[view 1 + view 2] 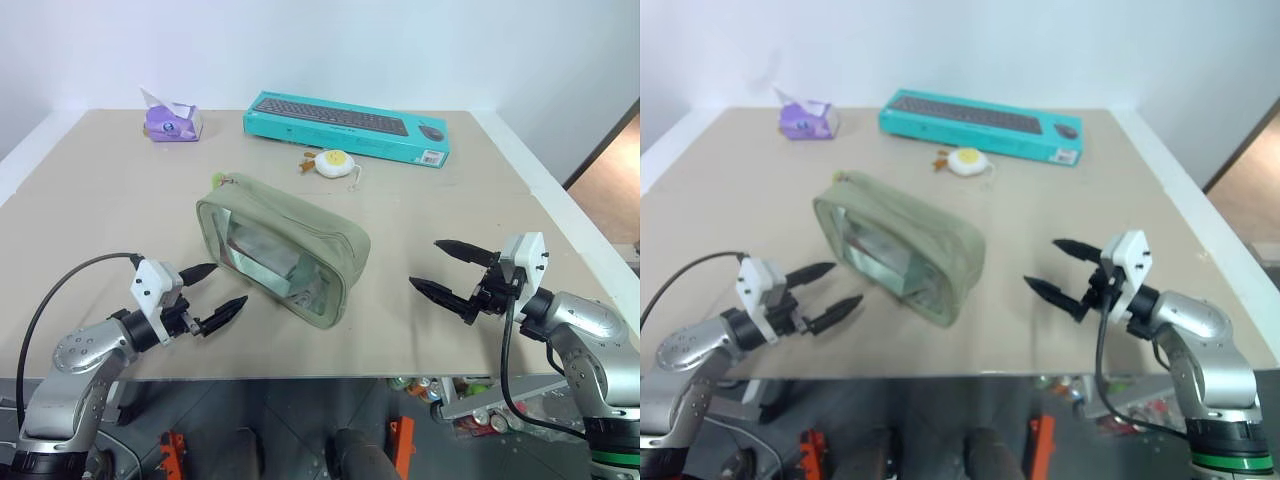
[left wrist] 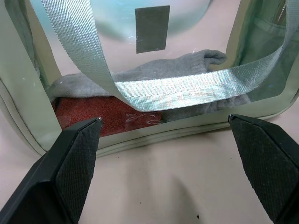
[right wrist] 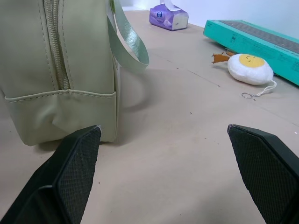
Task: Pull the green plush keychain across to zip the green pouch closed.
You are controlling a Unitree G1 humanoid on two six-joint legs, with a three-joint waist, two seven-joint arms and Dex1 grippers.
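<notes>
a: so where's the green pouch (image 1: 290,250) sitting?

b: middle of the left eye view, lying slantwise on the tan table (image 1: 450,215), its clear window side facing the lower left of the frame. through that window the left wrist view shows grey cloth (image 2: 154,77) over something red (image 2: 100,119), with a grey webbing strap (image 2: 187,84) looping across the front

a: and the green plush keychain (image 1: 216,181)?

b: a small lime tuft at the pouch's upper left corner, at the far end of the bag from the robot

a: what about the pincers?

b: the left gripper (image 1: 218,291) is at the lower left of the frame, fingers spread wide and holding nothing, aimed at the window side and just short of it. the right gripper (image 1: 445,268) is at the right of centre, fingers also spread and empty, pointing toward the pouch's near end with bare table between them

a: does the zipper (image 3: 56,44) show?

b: yes, in the right wrist view it runs down the pouch's near end panel; whether it's fully closed i can't tell

a: anything else on the table?

b: a teal keyboard box (image 1: 345,127) along the top centre, a white-and-yellow egg trinket (image 1: 333,163) with a cord just below it, and a purple tissue pack (image 1: 172,121) at the upper left
</notes>
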